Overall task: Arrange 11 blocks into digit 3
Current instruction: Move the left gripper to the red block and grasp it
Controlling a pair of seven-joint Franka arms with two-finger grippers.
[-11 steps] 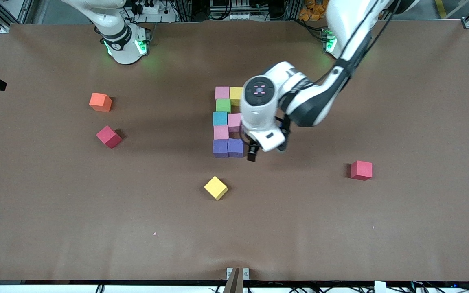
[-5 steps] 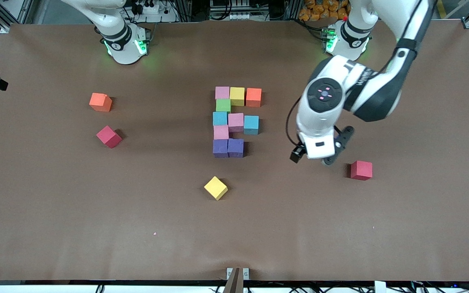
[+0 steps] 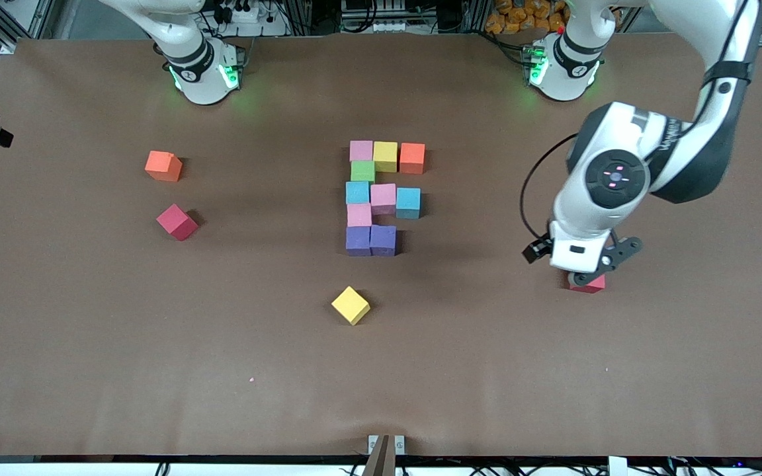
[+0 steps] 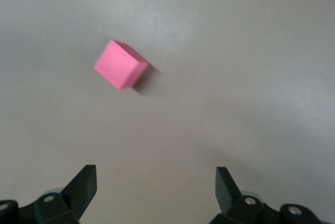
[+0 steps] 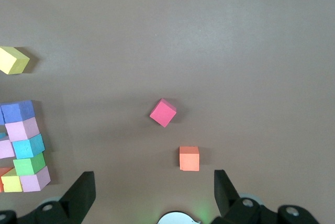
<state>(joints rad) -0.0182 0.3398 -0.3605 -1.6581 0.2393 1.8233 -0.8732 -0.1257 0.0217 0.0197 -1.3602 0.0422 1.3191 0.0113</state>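
So the left gripper [image 4: 155, 185] is held wide open and empty over a red block [image 3: 589, 284], probably not touching it. That block sits toward the left arm's end from the digit 3 [image 3: 383, 197]. The right gripper [image 5: 154, 187] is parked, also spread open

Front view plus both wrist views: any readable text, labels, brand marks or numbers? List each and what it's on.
No readable text anywhere.
Left arm: dark lettering on its white link, too blurred to read.
Blocks: plain coloured faces, no marks.
Table: bare brown surface, nothing printed.
Both wrist views: no lettering.
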